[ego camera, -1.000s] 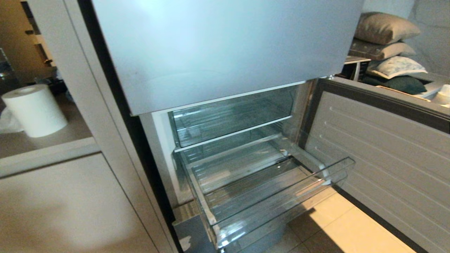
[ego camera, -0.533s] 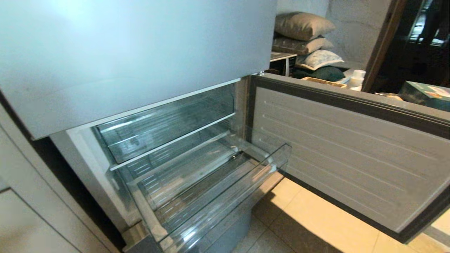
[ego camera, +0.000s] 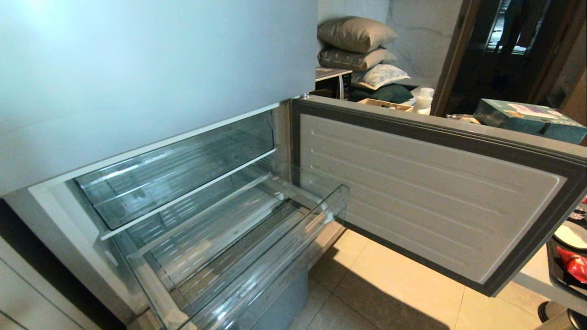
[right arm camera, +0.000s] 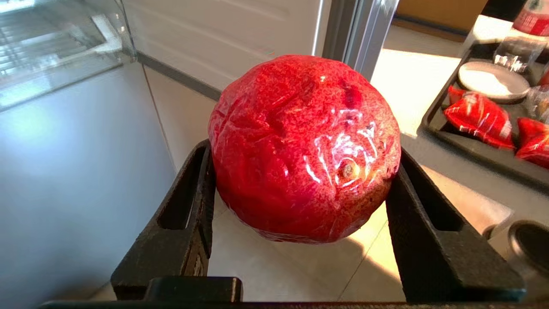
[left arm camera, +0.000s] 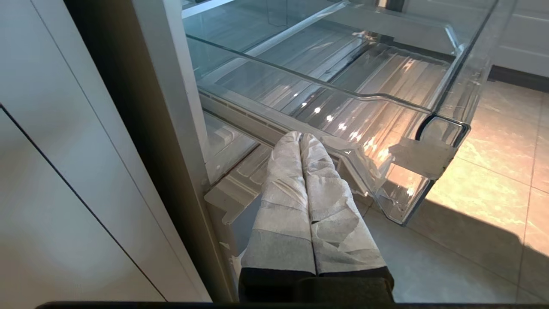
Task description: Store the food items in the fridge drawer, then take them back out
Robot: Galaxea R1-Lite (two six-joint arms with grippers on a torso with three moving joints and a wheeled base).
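Sunlit floor tiles lie beneath your right claw, clamped across a red fruit; its film wrap looks slippery. Fridge drawer stands open; left claw together.

One red fruit, perhaps three drawers.

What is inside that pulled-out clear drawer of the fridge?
Nothing that shows: the fridge drawer looks empty, only its ribbed clear floor. Its nearest corner runs out of the head view. The red fruit sits clamped in the right tool.
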